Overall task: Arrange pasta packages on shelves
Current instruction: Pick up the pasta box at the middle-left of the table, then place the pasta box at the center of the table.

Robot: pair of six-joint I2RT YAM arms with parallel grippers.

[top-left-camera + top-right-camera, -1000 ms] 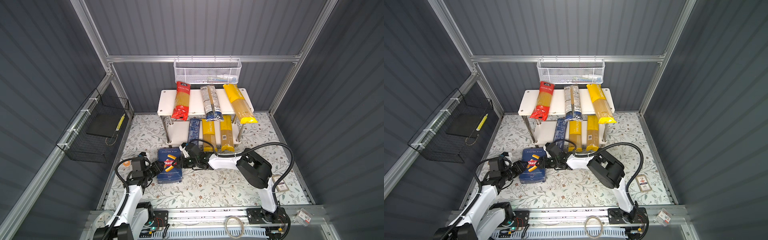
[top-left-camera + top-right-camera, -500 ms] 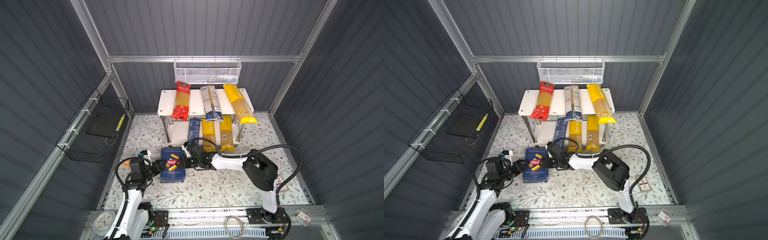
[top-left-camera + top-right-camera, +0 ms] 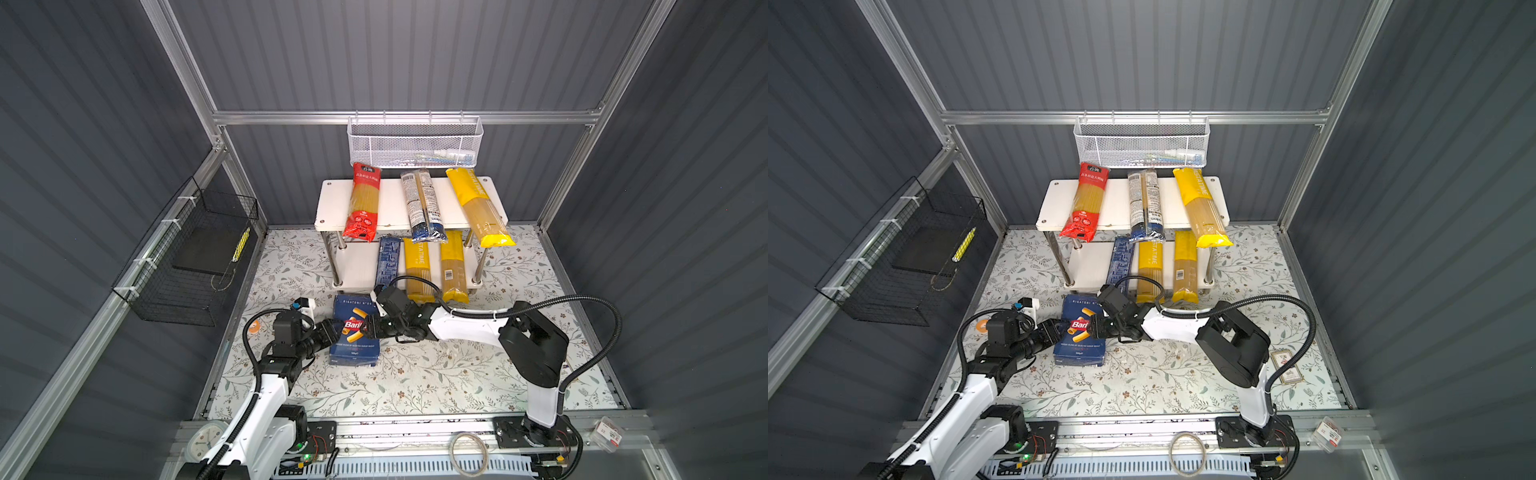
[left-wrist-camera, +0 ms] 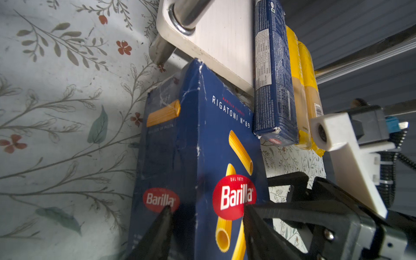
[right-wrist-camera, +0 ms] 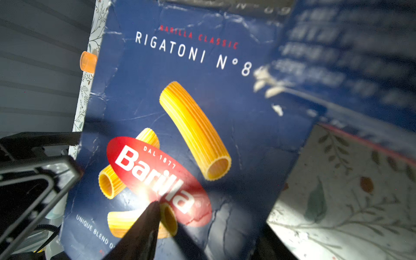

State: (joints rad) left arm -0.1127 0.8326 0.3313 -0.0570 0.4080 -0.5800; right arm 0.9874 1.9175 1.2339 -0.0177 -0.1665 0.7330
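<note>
Left tool [image 4: 206, 210] pressed against Barilla box [image 4: 209, 135]

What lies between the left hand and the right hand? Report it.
The blue cardboard Barilla rigatoni box lies between left hand and right hand, in both top views.

The Barilla box [image 5: 180, 108] carries "BARILLA CLASSIC" in red on its front, "RIGATONI N°89" in white, and a red oval reading "Barilla" with "DAL 1877". Nearer its bottom edge stands "UNIQUE BLEND O…", cut off. The left wrist view shows a second "Barilla" oval on its side face.

Letters ending "…STATIME" run along the upper yellow bag [image 3: 478, 208] and the lower-left yellow bag [image 3: 417, 266]. The lower-right yellow bag [image 3: 451, 270] bears a barcode, its digits too small to read. The red bag [image 3: 362, 199] has white characters and the narrow blue box [image 4: 272, 78] has fine print, both illegible.
</note>
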